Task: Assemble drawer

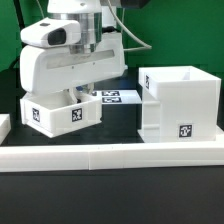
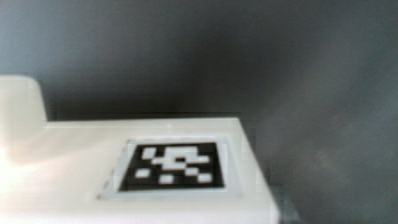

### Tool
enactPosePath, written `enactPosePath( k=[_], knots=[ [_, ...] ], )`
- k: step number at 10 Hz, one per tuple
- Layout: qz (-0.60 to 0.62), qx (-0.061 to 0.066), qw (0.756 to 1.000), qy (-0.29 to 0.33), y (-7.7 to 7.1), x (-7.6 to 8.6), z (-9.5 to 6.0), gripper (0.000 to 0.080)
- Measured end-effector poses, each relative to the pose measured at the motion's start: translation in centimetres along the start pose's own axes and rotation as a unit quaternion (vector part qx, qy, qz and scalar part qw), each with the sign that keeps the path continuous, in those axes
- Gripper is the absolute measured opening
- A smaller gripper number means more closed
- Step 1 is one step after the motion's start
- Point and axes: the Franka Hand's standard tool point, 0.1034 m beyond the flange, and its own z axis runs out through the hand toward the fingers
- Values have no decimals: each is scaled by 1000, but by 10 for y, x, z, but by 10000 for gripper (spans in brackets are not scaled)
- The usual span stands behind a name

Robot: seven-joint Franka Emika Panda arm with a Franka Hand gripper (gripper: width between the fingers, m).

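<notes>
A small white drawer tray (image 1: 58, 113) with black-and-white tags stands on the table at the exterior view's left. The large white cube-like housing (image 1: 180, 100), open at the top, stands at the exterior view's right. My gripper (image 1: 82, 92) points straight down and is closed on the tray's wall. One dark fingertip shows inside the tray, above the near wall. The wrist view shows a white tagged surface (image 2: 178, 165) very close, with a raised white part (image 2: 18, 115) beside it. No fingertips show there. A second tray is not in view.
The marker board (image 1: 120, 97) lies flat between the tray and the housing. A long low white border wall (image 1: 110, 152) runs along the front. A small white piece (image 1: 3, 124) sits at the exterior view's far left edge.
</notes>
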Motion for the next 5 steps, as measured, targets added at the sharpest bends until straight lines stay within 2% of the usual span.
enactPosePath(
  k=[2, 5],
  knots=[
    [-90, -3, 996, -7, 0, -1, 3, 42],
    [-207, -9, 978, -18, -4, 10, 2, 42]
  ],
)
